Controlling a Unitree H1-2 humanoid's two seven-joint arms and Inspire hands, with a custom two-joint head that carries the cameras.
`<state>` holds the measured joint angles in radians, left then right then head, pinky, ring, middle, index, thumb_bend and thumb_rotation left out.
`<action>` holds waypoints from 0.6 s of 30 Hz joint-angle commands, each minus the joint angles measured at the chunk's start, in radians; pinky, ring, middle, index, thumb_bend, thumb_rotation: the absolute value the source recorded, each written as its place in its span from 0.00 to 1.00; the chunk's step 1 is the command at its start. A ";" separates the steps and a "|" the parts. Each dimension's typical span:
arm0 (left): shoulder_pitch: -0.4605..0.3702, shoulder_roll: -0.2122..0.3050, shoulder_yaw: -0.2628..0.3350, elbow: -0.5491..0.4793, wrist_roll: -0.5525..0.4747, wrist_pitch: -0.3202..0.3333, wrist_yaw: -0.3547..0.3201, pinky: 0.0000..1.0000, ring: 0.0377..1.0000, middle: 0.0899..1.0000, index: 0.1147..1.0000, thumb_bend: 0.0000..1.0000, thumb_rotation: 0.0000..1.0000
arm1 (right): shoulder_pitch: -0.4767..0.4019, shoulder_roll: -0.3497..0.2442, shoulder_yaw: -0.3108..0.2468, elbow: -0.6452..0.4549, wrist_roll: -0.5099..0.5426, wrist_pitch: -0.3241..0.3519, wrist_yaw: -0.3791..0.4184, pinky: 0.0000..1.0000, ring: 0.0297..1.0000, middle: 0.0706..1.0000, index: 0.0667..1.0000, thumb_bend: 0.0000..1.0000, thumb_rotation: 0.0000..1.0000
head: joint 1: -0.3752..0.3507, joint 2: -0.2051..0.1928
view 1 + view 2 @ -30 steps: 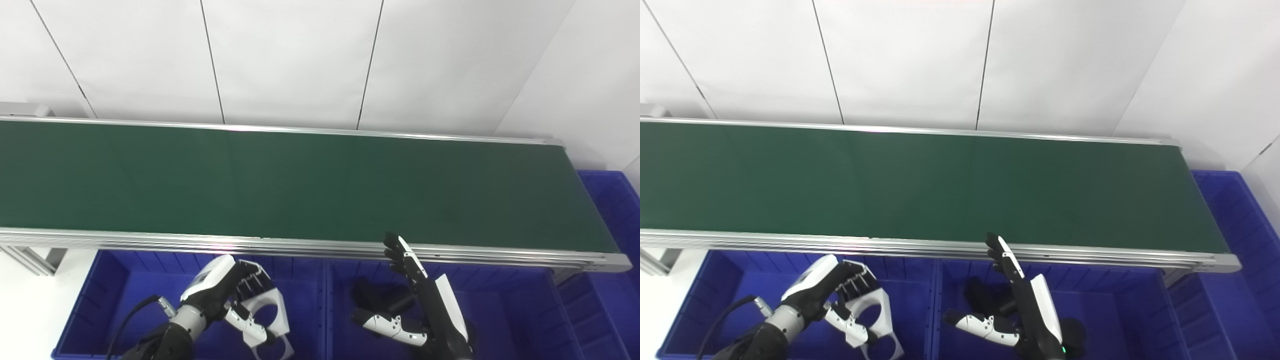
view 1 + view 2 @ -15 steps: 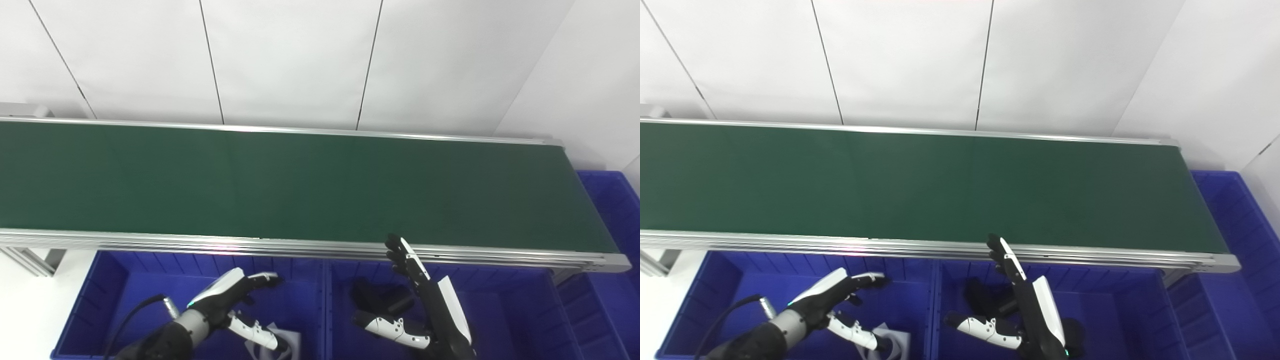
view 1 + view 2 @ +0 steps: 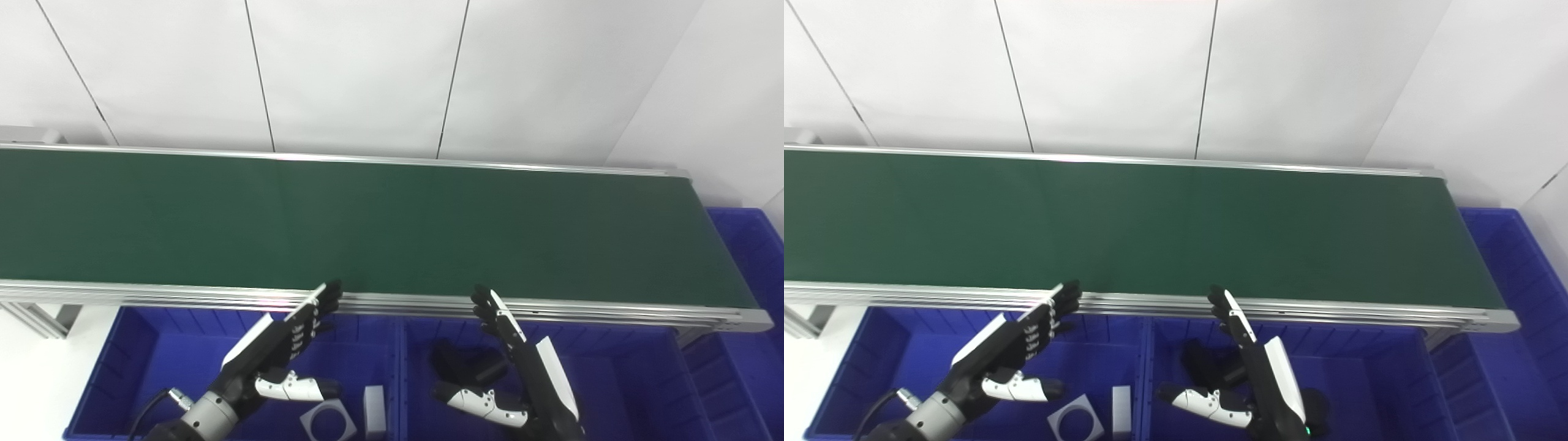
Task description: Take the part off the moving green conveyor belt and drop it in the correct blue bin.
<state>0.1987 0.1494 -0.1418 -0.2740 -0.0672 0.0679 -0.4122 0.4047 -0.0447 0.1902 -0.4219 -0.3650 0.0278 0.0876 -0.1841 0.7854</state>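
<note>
The left hand [image 3: 278, 349] is spread, holding nothing, above the left blue bin [image 3: 141, 361], where a grey part [image 3: 327, 422] lies. The right hand [image 3: 527, 373] is also spread over the middle bin [image 3: 618, 373], which holds black parts [image 3: 465, 367]. The green conveyor belt [image 3: 367, 223] lies behind both.

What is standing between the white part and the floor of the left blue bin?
Nothing visible: the white part already lies on the floor of the left blue bin, and the left hand is open above it.
</note>
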 commanded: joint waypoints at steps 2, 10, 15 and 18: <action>-0.005 -0.015 0.009 -0.041 -0.008 -0.067 0.040 0.92 0.96 0.98 0.98 1.00 0.37 | -0.003 0.001 -0.009 -0.040 0.028 0.009 -0.001 0.87 0.90 0.92 0.96 0.86 0.41 | -0.003 0.007; 0.008 -0.036 -0.001 -0.031 0.052 -0.166 0.106 0.91 0.94 0.96 0.96 0.98 0.29 | 0.002 0.000 -0.029 -0.034 0.058 -0.019 -0.012 0.86 0.89 0.92 0.96 0.86 0.41 | 0.014 0.008; 0.026 -0.050 -0.006 -0.023 0.068 -0.187 0.135 0.89 0.93 0.95 0.94 0.98 0.28 | 0.007 -0.006 -0.031 -0.027 0.054 -0.033 -0.014 0.83 0.89 0.92 0.96 0.85 0.42 | 0.023 -0.002; 0.035 -0.061 -0.008 -0.012 0.077 -0.211 0.156 0.86 0.92 0.94 0.93 1.00 0.29 | 0.009 -0.009 -0.030 -0.028 0.057 -0.032 -0.011 0.82 0.90 0.92 0.96 0.85 0.42 | 0.034 -0.004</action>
<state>0.2373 0.0956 -0.1438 -0.2761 0.0071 -0.0926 -0.2750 0.4120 -0.0522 0.1615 -0.4219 -0.3170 0.0291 0.0893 -0.1504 0.7808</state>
